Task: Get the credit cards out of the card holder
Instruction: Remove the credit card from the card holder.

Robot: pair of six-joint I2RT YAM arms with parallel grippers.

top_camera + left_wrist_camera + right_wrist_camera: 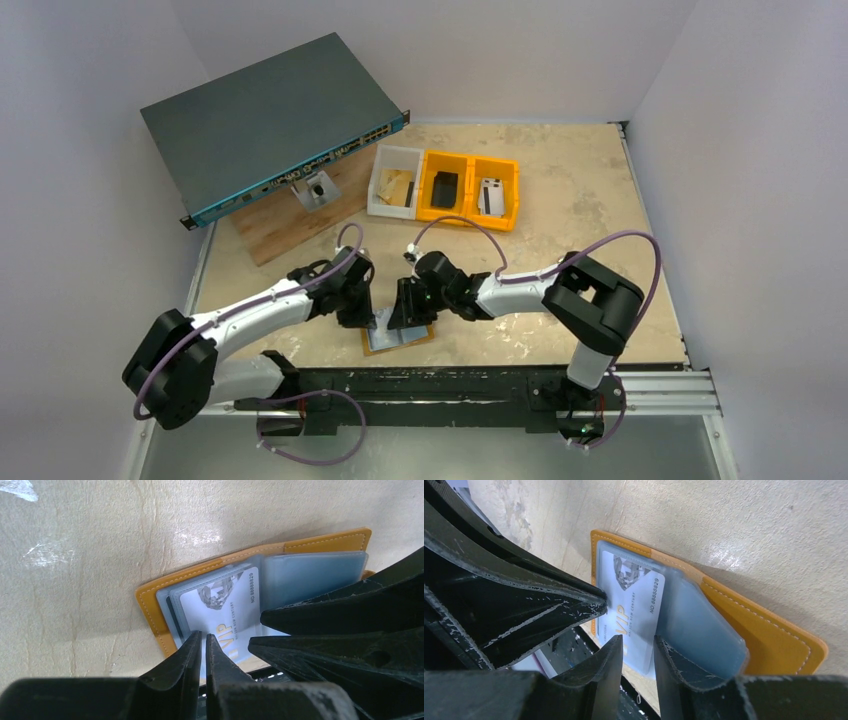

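Left gripper (204,640), closed, tips on the card (225,605) in the holder (150,605). Right gripper (639,647), slightly parted, straddles it; both arms angle inward, lower centre.

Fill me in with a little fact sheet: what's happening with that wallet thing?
card holder: open flat on the table
VIP card: among its clear sleeves, not yet out
left tool: shut, tips on the card; grip unclear
right tool: jaws apart, straddling the card's end
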